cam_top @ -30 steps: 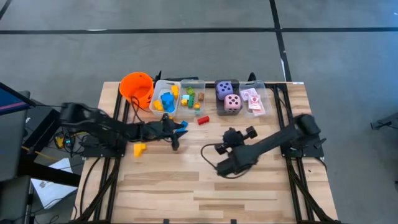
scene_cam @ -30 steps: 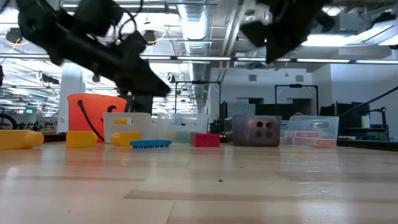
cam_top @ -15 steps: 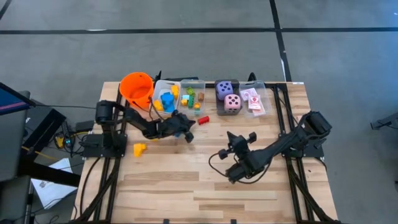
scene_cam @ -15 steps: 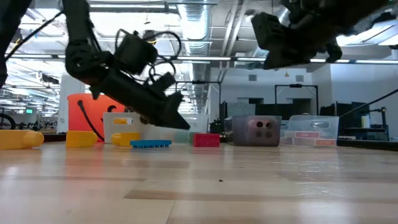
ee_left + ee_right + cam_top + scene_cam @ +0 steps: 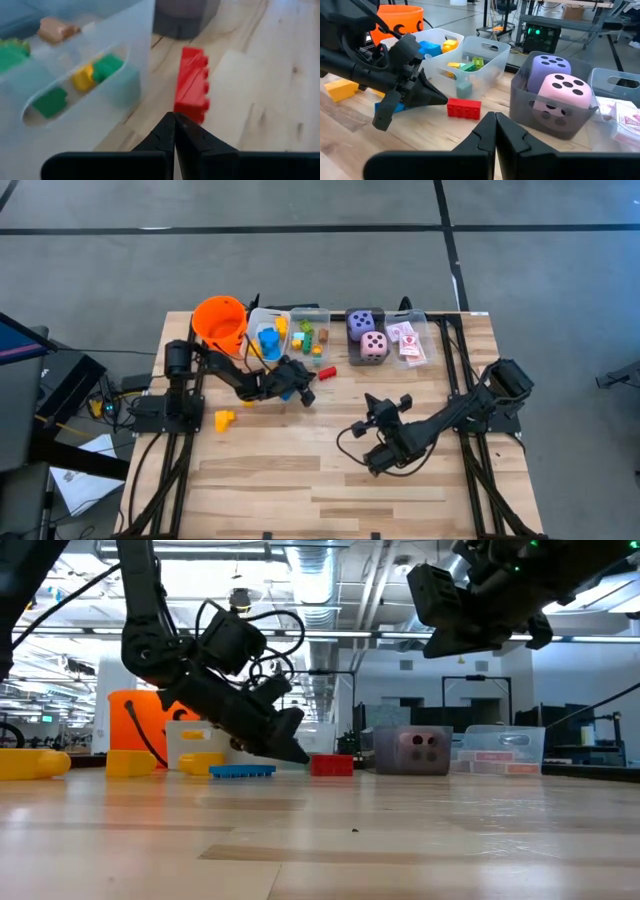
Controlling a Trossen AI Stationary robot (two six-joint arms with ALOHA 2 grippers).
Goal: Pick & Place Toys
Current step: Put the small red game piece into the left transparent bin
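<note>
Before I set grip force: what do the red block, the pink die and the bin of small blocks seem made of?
Red block: looks like hard, glossy moulded plastic, with crisp studs and a sheen.
Pink die: apparently soft foam or plush, matte, with rounded edges.
Bin of small blocks: thin translucent plastic, since the blocks show through its wall; rigid or flexible, I cannot tell.

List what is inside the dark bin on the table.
The dark bin holds two soft dice, the purple die behind the pink die. Anything beneath them is hidden.
</note>
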